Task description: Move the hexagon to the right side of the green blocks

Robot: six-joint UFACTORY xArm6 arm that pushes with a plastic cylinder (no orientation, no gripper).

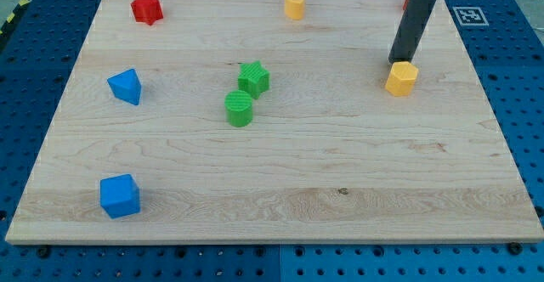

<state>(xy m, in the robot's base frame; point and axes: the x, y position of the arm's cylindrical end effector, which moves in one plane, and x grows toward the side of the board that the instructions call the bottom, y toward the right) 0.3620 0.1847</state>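
Wooden board (280,197) lies on a blue table with holes (34,70). My tip (396,61) has no jaws to open or shut and rests on the table just behind the yellow hexagon (401,78). That hexagon sits well to the view's right of the green star (253,78) and green cylinder (240,109).

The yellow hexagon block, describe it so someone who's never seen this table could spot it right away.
Start at the wooden board and go to its right side, upper half. The yellow hexagon block sits there with my tip right at its top-left edge. The other yellow block is rounder, alone at the top edge.
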